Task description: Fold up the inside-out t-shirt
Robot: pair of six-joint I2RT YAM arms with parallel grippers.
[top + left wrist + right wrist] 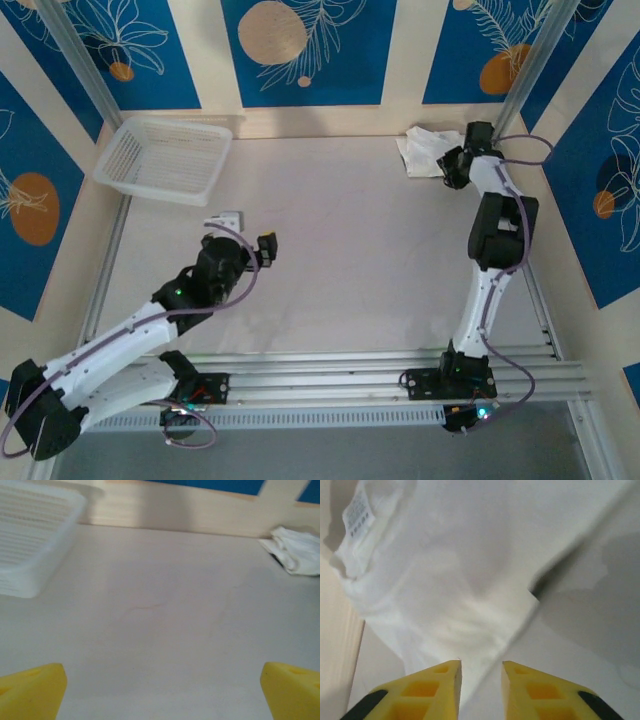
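Close by, the left end effector (pixel 162 682) is wide and empty. In the far right corner of the table (pixel 350 260) the shirt (pixel 420 150) lies bunched small, so folding looks nearly done; the right end effector (pixel 481 667) is narrow at its edge.

The t-shirt (pixel 470 580) is thin, soft white cloth, matt and creased, with a printed fabric label (pixel 358 515). The worktop (pixel 350 260) looks smooth and matt. At its far left corner the basket (pixel 165 158) is white plastic mesh. The right hand (pixel 481 672) has fingers (pixel 437 690) of matt yellow plastic. Ribbed metal rails (pixel 350 370) line the near edge.
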